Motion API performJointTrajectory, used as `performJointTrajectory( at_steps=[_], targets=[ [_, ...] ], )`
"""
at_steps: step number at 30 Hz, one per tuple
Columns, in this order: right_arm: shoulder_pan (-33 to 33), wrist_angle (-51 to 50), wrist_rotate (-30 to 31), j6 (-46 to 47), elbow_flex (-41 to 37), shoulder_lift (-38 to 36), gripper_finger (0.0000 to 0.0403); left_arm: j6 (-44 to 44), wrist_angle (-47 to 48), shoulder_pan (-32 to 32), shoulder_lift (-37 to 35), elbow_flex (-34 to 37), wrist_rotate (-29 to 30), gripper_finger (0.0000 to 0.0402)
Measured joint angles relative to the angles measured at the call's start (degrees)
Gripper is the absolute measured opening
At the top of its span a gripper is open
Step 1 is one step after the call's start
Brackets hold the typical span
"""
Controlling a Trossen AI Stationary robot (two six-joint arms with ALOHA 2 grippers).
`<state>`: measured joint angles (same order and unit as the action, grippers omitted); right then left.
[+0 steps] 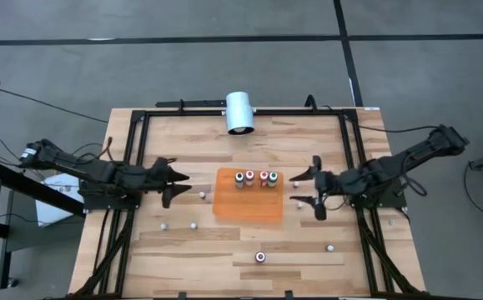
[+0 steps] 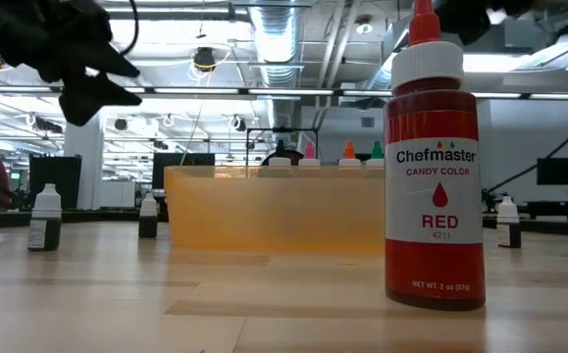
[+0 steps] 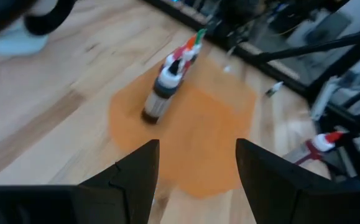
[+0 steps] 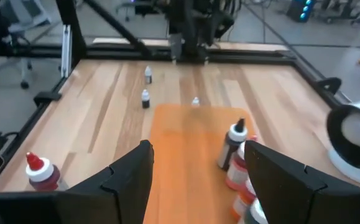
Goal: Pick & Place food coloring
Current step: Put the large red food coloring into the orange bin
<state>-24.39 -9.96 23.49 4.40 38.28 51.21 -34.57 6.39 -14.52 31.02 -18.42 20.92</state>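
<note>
The left gripper point(image 1: 177, 185) hangs above the table with fingers spread and nothing between them. Just ahead of it lies the orange bin point(image 1: 248, 208). Its arm stretches in low from the table's left edge.

The right gripper point(image 1: 309, 188) faces it from the bin's other side, likewise spread wide and empty, its arm reaching in from the right edge.

Between the two grippers, a row of four food coloring bottles point(image 1: 254, 179) stands upright in the bin's far part. In the low view the bin's wall hides their bodies; only the tips show.

Another bottle, the red bottle point(image 2: 434, 167), stands outside the bin, near the front edge. Several small bottles point(image 1: 193, 225) are scattered across the wood, too small to tell their colours.

A white cylinder point(image 1: 239, 112) lies at the table's far edge.
</note>
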Motion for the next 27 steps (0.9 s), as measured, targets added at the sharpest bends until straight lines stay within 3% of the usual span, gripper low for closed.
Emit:
performJointTrajectory(
  at_steps=[5, 17, 27],
  targets=[
    [-1.6, 0.0, -1.0, -0.1, 4.1, 7.5, 0.0240, 2.7, -4.4, -3.7, -3.7, 3.1, 1.0, 0.0203],
    [-4.9, 0.2, -10.2, -0.4, 11.4, 20.6, 0.0240, 5.0, -11.1, -14.8, -4.1, 6.3, 1.4, 0.0203],
    [-9.1, 1.3, -10.3, 3.6, 18.0, 32.5, 0.0240, 8.0, -11.0, -24.2, -4.5, 6.3, 7.6, 0.0203]
  ],
)
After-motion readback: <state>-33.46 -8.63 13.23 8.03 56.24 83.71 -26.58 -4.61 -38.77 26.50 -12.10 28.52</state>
